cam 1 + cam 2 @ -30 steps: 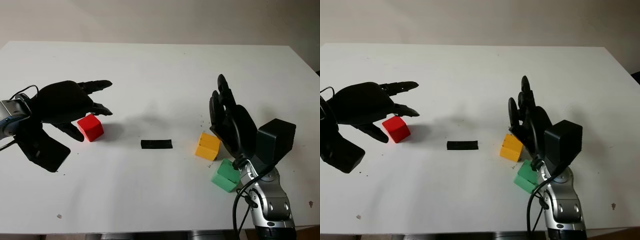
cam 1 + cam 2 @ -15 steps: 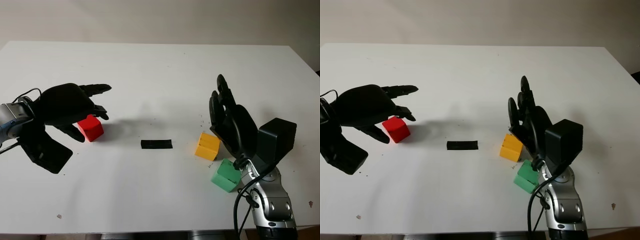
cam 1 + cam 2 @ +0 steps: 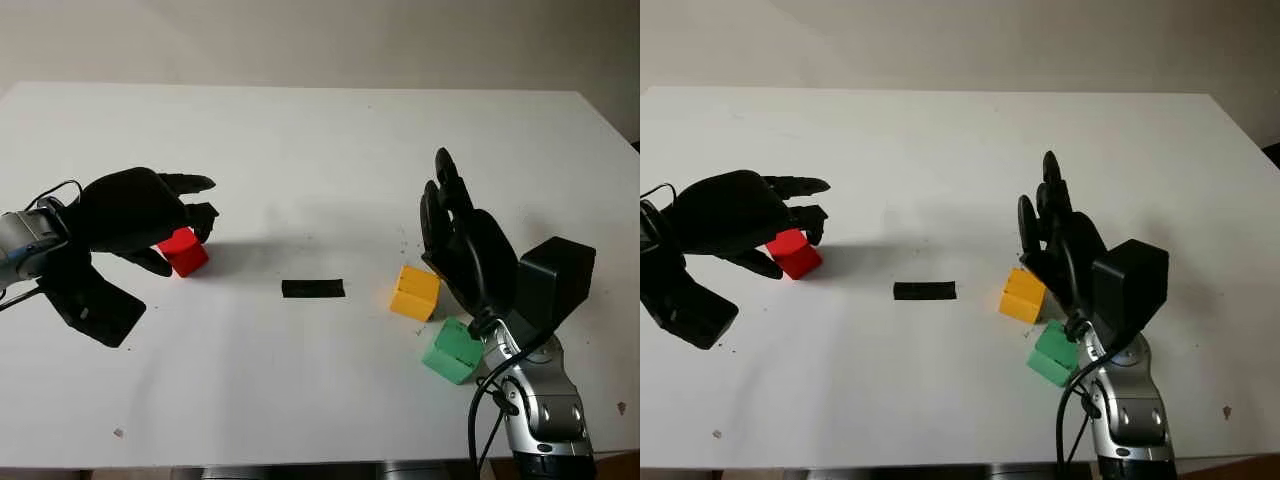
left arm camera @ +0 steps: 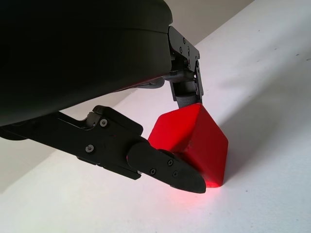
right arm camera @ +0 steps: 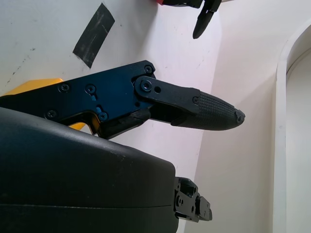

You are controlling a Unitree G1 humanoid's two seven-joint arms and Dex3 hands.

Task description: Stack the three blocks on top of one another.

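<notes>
Three blocks are sitting apart on the tabletop (image 3: 320, 140). Left hand (image 3: 135, 212), at nine o'clock, is closing around the red block (image 3: 184, 251), apparently touching it. Right hand (image 3: 468, 250), open, is hovering beside the yellow block (image 3: 415, 292), green block (image 3: 452, 350) just below.

The red block (image 3: 184, 250) sits on the table far left of the black tape strip (image 3: 313, 288). The yellow block (image 3: 415, 292) lies right of the strip, and the green block (image 3: 452, 351) just beyond it, nearer the robot
</notes>
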